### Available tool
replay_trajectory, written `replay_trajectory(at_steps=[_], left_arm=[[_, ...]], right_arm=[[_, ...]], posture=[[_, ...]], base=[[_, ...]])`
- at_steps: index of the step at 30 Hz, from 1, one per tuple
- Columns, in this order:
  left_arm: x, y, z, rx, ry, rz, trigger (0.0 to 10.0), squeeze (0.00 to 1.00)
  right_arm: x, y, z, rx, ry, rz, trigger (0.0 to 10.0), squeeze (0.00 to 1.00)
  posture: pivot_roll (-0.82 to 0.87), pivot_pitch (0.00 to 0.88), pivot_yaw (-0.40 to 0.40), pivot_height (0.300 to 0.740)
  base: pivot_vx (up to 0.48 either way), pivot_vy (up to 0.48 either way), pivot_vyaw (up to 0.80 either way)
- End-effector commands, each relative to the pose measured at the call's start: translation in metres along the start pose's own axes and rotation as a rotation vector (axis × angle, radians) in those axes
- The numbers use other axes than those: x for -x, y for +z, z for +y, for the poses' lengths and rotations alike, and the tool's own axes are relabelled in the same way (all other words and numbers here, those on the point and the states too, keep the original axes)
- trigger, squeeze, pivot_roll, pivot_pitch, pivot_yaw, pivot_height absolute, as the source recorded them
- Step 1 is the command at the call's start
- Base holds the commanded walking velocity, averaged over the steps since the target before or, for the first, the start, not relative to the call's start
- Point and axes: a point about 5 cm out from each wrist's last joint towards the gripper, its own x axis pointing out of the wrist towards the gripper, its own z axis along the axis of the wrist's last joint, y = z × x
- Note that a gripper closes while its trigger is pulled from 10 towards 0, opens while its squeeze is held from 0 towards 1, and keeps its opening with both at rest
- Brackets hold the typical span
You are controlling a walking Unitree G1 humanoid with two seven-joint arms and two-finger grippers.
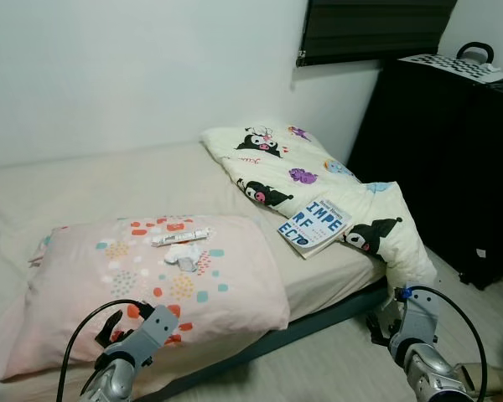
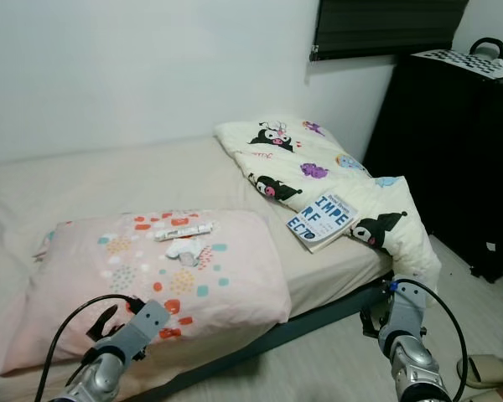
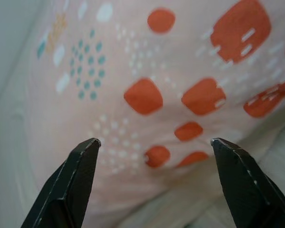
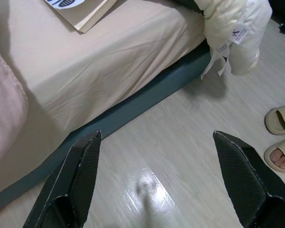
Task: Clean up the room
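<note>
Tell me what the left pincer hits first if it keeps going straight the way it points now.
Most likely the pink pillow: the open left pincer aims squarely at its orange-spotted cover, close ahead, though exact depth is unclear.

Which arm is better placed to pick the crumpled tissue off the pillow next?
Probably the left. The left claw hangs open over the near edge of the pink pillow, where the tissue lies. The right claw is open over the floor, beyond the bed corner.
</note>
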Motion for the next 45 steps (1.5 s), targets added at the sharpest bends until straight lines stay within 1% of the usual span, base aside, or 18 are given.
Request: replay_trajectory(at_steps=[1,2,3,4,5,7,8,9,11,13,14,15,17,19,29,37,44,45], left_arm=[[0.003,-0.010,0.001,0.024,-0.007,0.044,10.0,0.00],[0.003,-0.011,0.002,0.038,-0.011,0.051,10.0,0.00],[0.003,-0.012,0.002,0.113,-0.013,0.073,10.0,0.00],[0.003,-0.012,0.002,0.113,-0.013,0.073,10.0,0.00],[0.002,-0.012,0.003,0.198,-0.015,0.090,10.0,0.00],[0.002,-0.012,0.003,0.198,-0.015,0.090,10.0,0.00],[-0.001,-0.009,0.005,0.305,-0.014,0.094,10.0,0.00],[-0.001,-0.009,0.005,0.305,-0.014,0.094,10.0,0.00],[-0.011,0.012,0.017,0.497,-0.007,0.019,10.0,0.00],[-0.011,0.012,0.017,0.497,-0.007,0.019,10.0,0.00],[-0.015,0.022,0.024,0.548,0.002,-0.027,10.0,0.00],[-0.015,0.022,0.024,0.548,0.002,-0.027,10.0,0.00],[-0.020,0.033,0.034,0.584,0.016,-0.079,10.0,0.00],[-0.022,0.036,0.037,0.581,0.018,-0.090,10.0,0.00],[-0.022,0.033,0.039,0.596,0.014,-0.087,10.0,0.00],[-0.021,0.029,0.037,0.631,0.001,-0.072,10.0,0.00],[-0.017,0.017,0.031,0.689,-0.003,-0.001,10.0,0.00],[-0.016,0.013,0.030,0.704,-0.002,0.017,10.0,0.00]], right_arm=[[-0.001,0.008,0.002,-0.019,0.007,-0.040,10.0,0.00],[-0.002,0.010,0.002,-0.028,0.012,-0.051,10.0,0.00],[-0.003,0.014,0.004,-0.032,0.020,-0.065,10.0,0.00],[-0.003,0.014,0.004,-0.032,0.020,-0.065,10.0,0.00],[-0.004,0.018,0.006,-0.038,0.028,-0.080,10.0,0.00],[-0.004,0.018,0.006,-0.038,0.028,-0.080,10.0,0.00],[-0.004,0.023,0.008,-0.039,0.046,-0.102,10.0,0.00],[-0.004,0.023,0.008,-0.039,0.046,-0.102,10.0,0.00],[-0.004,0.034,0.023,-0.019,0.157,-0.184,10.0,0.00],[-0.004,0.034,0.023,-0.019,0.157,-0.184,10.0,0.00],[-0.004,0.038,0.029,0.002,0.195,-0.210,10.0,0.00],[-0.004,0.038,0.029,0.002,0.195,-0.210,10.0,0.00],[-0.004,0.043,0.036,0.011,0.231,-0.233,10.0,0.00],[-0.005,0.045,0.038,0.016,0.242,-0.238,10.0,0.00],[-0.005,0.050,0.041,0.035,0.262,-0.257,10.0,0.00],[-0.004,0.052,0.039,0.039,0.265,-0.268,10.0,0.00],[-0.003,0.050,0.038,0.045,0.247,-0.279,10.0,0.00],[-0.004,0.047,0.036,0.044,0.223,-0.253,10.0,0.00]], posture=[[-0.06,0.011,-0.058,0.651],[-0.06,0.011,-0.058,0.651],[-0.06,0.010,-0.056,0.651],[-0.06,0.010,-0.056,0.651],[-0.06,0.010,-0.056,0.651],[-0.06,0.010,-0.056,0.651],[-0.06,0.010,-0.056,0.651],[-0.06,0.010,-0.056,0.651],[-0.05,0.007,-0.059,0.651],[-0.05,0.007,-0.059,0.651],[-0.05,0.007,-0.059,0.651],[-0.05,0.007,-0.059,0.651],[-0.05,0.003,-0.058,0.651],[-0.05,0.000,-0.057,0.655],[-0.05,0.000,-0.057,0.674],[-0.05,0.000,-0.057,0.702],[-0.05,0.000,-0.055,0.730],[-0.05,0.000,-0.055,0.730]], base=[[0.000,0.000,0.00],[0.000,0.000,0.00],[0.000,0.000,0.00],[0.000,0.000,0.00],[0.000,0.000,0.00],[0.000,0.000,0.00],[0.000,0.000,0.00],[0.000,0.000,0.00],[0.000,0.000,0.00],[0.000,0.000,0.00],[0.000,0.000,0.70],[0.000,0.000,0.70],[0.000,0.000,0.35],[0.000,0.000,0.00],[0.000,0.000,0.00],[0.000,0.000,0.00],[0.000,0.000,0.00],[0.000,0.000,0.00]])
